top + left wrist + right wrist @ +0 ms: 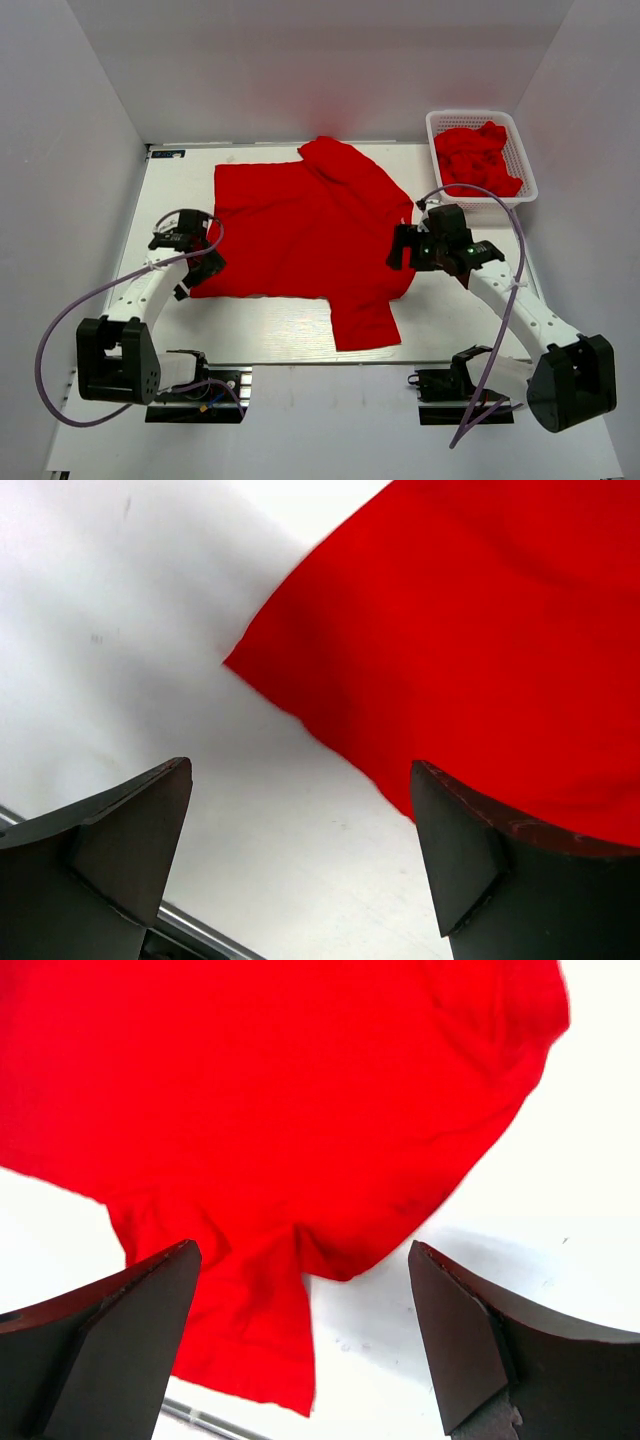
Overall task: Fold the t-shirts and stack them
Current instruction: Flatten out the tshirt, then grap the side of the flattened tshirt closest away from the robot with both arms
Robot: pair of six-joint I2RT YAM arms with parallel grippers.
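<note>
Hovering at opposite ends of the spread t-shirt [310,230], both arms look lined up for a grab. The shirt lies flat on the table [270,335], turned sideways: hem to the left, one sleeve pointing at the near edge, the other at the far wall. It is probably laid flat like this so the folds come out clean.

The left gripper [205,262] sits at the near-left hem corner with its fingers wide apart and nothing between them. Its wrist view shows the cloth corner just ahead.

The right gripper [400,250] is on the shoulder side, near where the near sleeve joins the body. Its fingers are also spread and empty. Neither gripper touches the cloth.

More red shirts [478,160] sit crumpled in the white basket [527,175] at the far right, likely waiting their turn.

No folded stack is visible, so the task is at an early stage. Having one gripper at each end suggests the near long edge gets lifted and folded over together.
</note>
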